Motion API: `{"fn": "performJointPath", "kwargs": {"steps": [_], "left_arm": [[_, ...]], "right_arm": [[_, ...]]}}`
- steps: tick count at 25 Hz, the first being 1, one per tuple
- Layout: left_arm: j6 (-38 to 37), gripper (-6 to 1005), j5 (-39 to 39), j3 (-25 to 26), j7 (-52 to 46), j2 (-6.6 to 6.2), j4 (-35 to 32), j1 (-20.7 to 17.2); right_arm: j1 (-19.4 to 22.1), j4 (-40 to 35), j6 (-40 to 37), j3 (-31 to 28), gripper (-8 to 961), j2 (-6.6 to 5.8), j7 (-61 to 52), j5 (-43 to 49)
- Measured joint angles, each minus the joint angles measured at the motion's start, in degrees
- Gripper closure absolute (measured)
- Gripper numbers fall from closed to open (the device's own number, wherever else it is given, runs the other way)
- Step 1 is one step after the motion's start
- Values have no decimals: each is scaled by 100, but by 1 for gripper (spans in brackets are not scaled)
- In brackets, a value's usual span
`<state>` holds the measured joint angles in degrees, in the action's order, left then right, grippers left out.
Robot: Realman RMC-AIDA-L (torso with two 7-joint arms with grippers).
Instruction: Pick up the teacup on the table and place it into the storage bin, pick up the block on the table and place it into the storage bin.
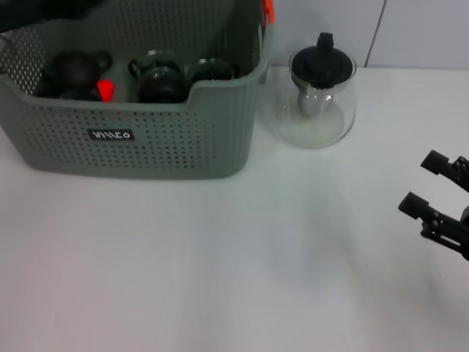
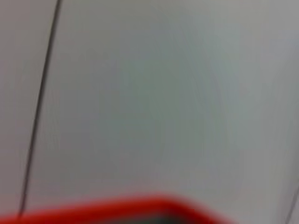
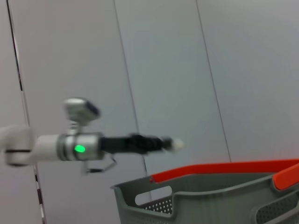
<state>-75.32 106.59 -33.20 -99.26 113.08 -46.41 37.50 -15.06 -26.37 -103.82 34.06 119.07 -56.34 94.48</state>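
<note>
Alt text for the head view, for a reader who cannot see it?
A grey-green storage bin at upper left holds dark teaware and a small red item. A glass teapot stands beside it on the white table. The right gripper, open, hovers at the right edge.

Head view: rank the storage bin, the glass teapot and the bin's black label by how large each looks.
1. Storage bin, by far the largest.
2. Glass teapot, beside the bin on the table.
3. Black label on the bin's front wall, the smallest.
All three sit at similar depth, so the order looks reliable.
</note>
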Motion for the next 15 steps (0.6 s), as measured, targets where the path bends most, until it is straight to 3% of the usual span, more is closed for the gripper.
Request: {"fn": "performJointPath", "kwargs": {"steps": [4, 9, 12, 15], "left_arm": [[781, 797, 864, -481, -452, 14, -24, 194], [1118, 793, 1226, -527, -882, 112, -122, 103], [1156, 791, 1303, -513, -955, 222, -313, 102], [735, 789, 936, -318, -966, 292, -583, -29]], "right_arm": [[-145, 7, -27, 44, 72, 34, 0, 0], [-253, 63, -51, 63, 72, 56, 0, 7], [-252, 117, -33, 55, 71, 45, 0, 9], [-252, 126, -32, 47, 71, 40, 0, 9]]}}
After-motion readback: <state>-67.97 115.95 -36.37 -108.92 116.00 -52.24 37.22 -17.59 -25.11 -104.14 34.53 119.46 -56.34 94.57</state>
